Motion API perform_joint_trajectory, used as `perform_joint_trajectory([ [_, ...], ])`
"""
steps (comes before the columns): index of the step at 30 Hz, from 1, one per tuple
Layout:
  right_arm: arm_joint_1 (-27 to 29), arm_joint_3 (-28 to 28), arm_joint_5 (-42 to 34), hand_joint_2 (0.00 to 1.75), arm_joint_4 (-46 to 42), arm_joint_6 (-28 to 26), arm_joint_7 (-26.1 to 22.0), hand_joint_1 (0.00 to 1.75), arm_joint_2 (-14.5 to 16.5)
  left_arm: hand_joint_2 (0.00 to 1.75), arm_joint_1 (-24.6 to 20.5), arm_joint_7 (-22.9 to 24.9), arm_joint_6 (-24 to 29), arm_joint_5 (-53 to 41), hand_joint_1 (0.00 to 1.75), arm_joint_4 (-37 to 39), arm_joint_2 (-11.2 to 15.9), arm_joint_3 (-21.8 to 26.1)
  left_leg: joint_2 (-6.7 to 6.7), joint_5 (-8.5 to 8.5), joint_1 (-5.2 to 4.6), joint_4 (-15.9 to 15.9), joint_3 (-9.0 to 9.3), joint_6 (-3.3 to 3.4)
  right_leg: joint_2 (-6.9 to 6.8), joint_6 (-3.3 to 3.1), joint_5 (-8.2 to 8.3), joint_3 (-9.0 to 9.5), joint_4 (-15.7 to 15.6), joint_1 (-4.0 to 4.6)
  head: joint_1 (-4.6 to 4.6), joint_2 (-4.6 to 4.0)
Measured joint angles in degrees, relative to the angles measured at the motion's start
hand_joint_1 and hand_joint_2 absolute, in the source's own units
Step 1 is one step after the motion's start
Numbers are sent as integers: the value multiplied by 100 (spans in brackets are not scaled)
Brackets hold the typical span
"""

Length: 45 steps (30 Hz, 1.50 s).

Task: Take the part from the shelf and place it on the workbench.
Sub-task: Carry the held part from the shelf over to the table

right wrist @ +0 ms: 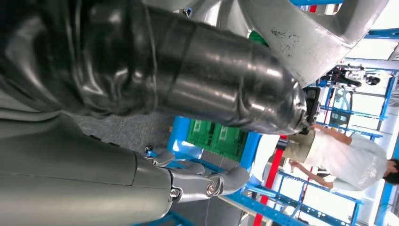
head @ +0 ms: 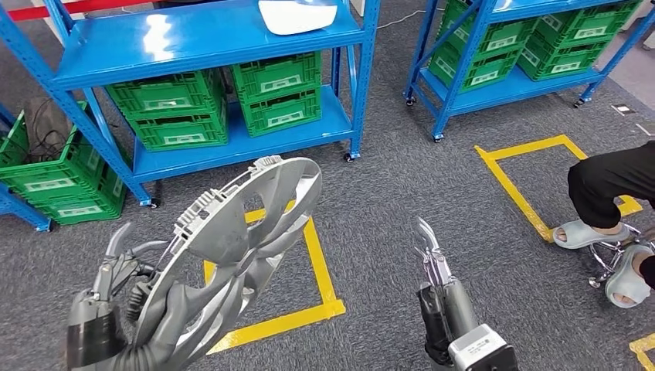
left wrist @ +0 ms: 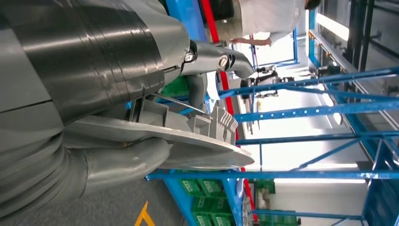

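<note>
The part is a silver wheel cover (head: 239, 232), held upright and tilted over the grey carpet at the lower left of the head view. My left hand (head: 116, 270) grips its lower rim from behind. In the left wrist view the thick thumb (left wrist: 117, 165) presses under the cover's edge (left wrist: 197, 146) and a finger (left wrist: 221, 61) reaches over its ribbed back. My right hand (head: 432, 259) stands apart to the right with its fingers stretched forward, holding nothing. The right wrist view shows its straight finger (right wrist: 207, 183) and a piece of the cover (right wrist: 301, 33) beyond.
A blue shelf (head: 232, 147) with green crates (head: 278, 93) stands ahead, with a white object (head: 297, 15) on its upper board. A second blue shelf (head: 502, 85) is at the right. Yellow tape squares (head: 324, 294) mark the carpet. A seated person's legs (head: 610, 193) and stool are at the right edge.
</note>
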Motion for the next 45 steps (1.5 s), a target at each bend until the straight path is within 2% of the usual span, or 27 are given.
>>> perform_joint_trajectory([
  [2, -3, 0, 5, 0, 0, 1, 4, 0, 0, 175, -5, -3, 1, 0, 175, -1, 1, -1, -88, -129, 13, 174, -85, -61, 47, -46, 42, 33, -70, -50, -17, 0],
  [5, -6, 0, 17, 0, 0, 2, 9, 0, 0, 175, -10, -4, 2, -5, 175, 0, 2, -3, -268, -589, 94, 1148, -550, -169, 107, -74, 67, 42, -103, -100, -109, 0],
  [6, -5, 0, 20, 0, 1, 2, 14, 0, 0, 175, -7, 8, 3, -28, 175, 4, 2, -4, -279, -674, 131, 1446, -701, -200, 134, -72, 66, 36, -100, -110, -134, 0],
  [7, -3, 0, 26, 0, 1, 2, 22, 0, 0, 175, -2, 31, 7, -80, 175, 8, 3, -5, -282, -667, 165, 1574, -774, -226, 162, -64, 64, 32, -96, -124, -151, 0],
  [8, -3, 0, 34, 0, 1, 1, 30, 0, 0, 175, 4, 65, 14, -167, 175, 13, 3, -5, -283, -557, 195, 1476, -734, -249, 194, -48, 60, 31, -89, -141, -163, 0],
  [10, -2, 0, 61, 0, 1, -2, 45, 0, 0, 175, 16, 157, 40, -441, 175, 16, 4, -5, -322, -202, 251, 778, -389, -290, 258, 11, 42, 34, -56, -181, -190, 0],
  [12, -1, 0, 84, 0, 0, -8, 56, 0, 0, 175, 25, 266, 74, -773, 175, 13, 2, -4, -400, -40, 263, 172, -64, -294, 317, 110, 24, 10, -8, -195, -226, 0],
  [15, 1, 1, 100, 0, 0, -13, 80, 0, 2, 175, 31, 408, 113, -1115, 175, 5, -1, -4, -422, -23, 221, 31, 37, -190, 360, 254, 65, -17, -34, -223, -210, 0],
  [17, -2, 2, 105, 0, 0, -16, 94, 0, 2, 175, 32, 453, 119, -1175, 175, 2, -1, -4, -393, 33, 222, -32, 54, -97, 295, 301, -9, -95, 67, -235, -160, 0],
  [18, -5, 2, 109, 0, 0, -17, 97, 0, 1, 175, 32, 460, 120, -1184, 175, -1, -1, -4, -375, 58, 225, -65, 60, -56, 246, 307, -137, -203, 284, -231, -115, 0],
  [20, -8, 3, 114, 0, 0, -18, 99, 0, 0, 175, 34, 465, 120, -1192, 175, -1, -2, -4, -345, 74, 204, -77, 44, -13, 175, 303, -493, -548, 1024, -212, -8, 0],
  [21, -6, 4, 114, 0, 0, -18, 99, 0, 0, 175, 38, 468, 120, -1193, 175, -1, -2, -4, -328, 74, 191, -71, 30, -1, 167, 301, -619, -708, 1376, -207, 24, 0],
  [22, -3, 4, 114, 0, 0, -18, 100, 0, 0, 175, 42, 472, 119, -1193, 175, 0, -3, -4, -312, 71, 180, -61, 20, 5, 165, 298, -654, -793, 1569, -202, 43, 0],
  [23, -1, 4, 114, 0, 0, -18, 100, 0, 0, 175, 45, 474, 119, -1193, 175, 1, -3, -4, -296, 66, 173, -50, 15, 7, 162, 290, -587, -772, 1545, -200, 51, 0],
  [24, -2, 4, 114, 0, 0, -18, 100, 0, 0, 175, 47, 475, 119, -1193, 175, 1, -3, -4, -283, 61, 169, -40, 16, 4, 153, 277, -435, -641, 1297, -198, 63, 0],
  [26, -6, 5, 115, 0, 0, -18, 101, 0, 0, 175, 48, 474, 119, -1186, 175, 0, -7, -4, -262, 39, 155, -6, 13, -28, 83, 241, -137, -240, 518, -181, 103, 0],
  [28, -13, 7, 116, 0, 0, -19, 101, 0, 0, 175, 48, 473, 119, -1164, 175, -1, -11, -6, -241, 23, 138, 28, -11, -87, 34, 193, -49, 0, 74, -149, 115, 0],
  [32, -12, 7, 118, 0, 0, -18, 101, 0, 1, 175, 44, 474, 120, -1133, 175, -2, -11, -9, -220, -44, 171, 114, -79, -211, 94, 63, -16, 31, 6, -135, 48, 0],
  [34, -14, 7, 118, 0, 0, -19, 100, 0, 1, 175, 40, 466, 121, -1128, 175, -3, -11, -9, -252, -324, 183, 590, -316, -256, 114, 11, 4, 41, -19, -153, -26, 0],
  [36, -13, 7, 118, 0, 1, -21, 101, 0, 0, 175, 41, 456, 122, -1114, 175, -2, -11, -11, -267, -632, 188, 1333, -675, -280, 135, -8, 5, 28, -15, -150, -105, 0],
  [37, -12, 7, 118, 0, 1, -23, 101, 0, 0, 175, 44, 449, 122, -1101, 175, -1, -11, -14, -269, -679, 190, 1577, -800, -284, 149, -9, 5, 23, -12, -148, -131, 0],
  [38, -12, 7, 118, 0, 2, -27, 102, 0, 0, 175, 46, 436, 122, -1085, 175, 0, -11, -16, -270, -621, 191, 1615, -827, -282, 164, -7, 3, 22, -8, -148, -151, 0],
  [39, -12, 7, 118, 0, 2, -33, 103, 0, 0, 175, 49, 414, 122, -1068, 175, 0, -11, -17, -272, -472, 193, 1437, -747, -272, 182, -2, -1, 26, -3, -149, -171, 0],
  [41, -12, 7, 116, 0, 2, -52, 105, 0, 0, 175, 55, 354, 122, -1036, 175, -1, -11, -17, -304, -121, 194, 695, -382, -237, 217, 23, -15, 35, 7, -146, -210, 0],
  [42, -11, 7, 115, 0, 2, -62, 107, 0, 0, 175, 58, 330, 122, -1023, 175, -3, -12, -17, -327, -31, 193, 368, -203, -218, 235, 50, -21, 29, 18, -139, -227, 0],
  [43, -10, 7, 113, 0, 2, -68, 108, 0, 0, 175, 62, 315, 122, -1010, 175, -3, -13, -17, -349, 2, 186, 161, -92, -197, 248, 85, -19, 16, 22, -135, -232, 0],
  [45, -7, 8, 107, 0, 1, -74, 109, 0, 1, 175, 69, 309, 122, -991, 175, -4, -13, -17, -362, -5, 167, 62, -35, -150, 263, 163, 7, -9, 11, -141, -226, 0],
])
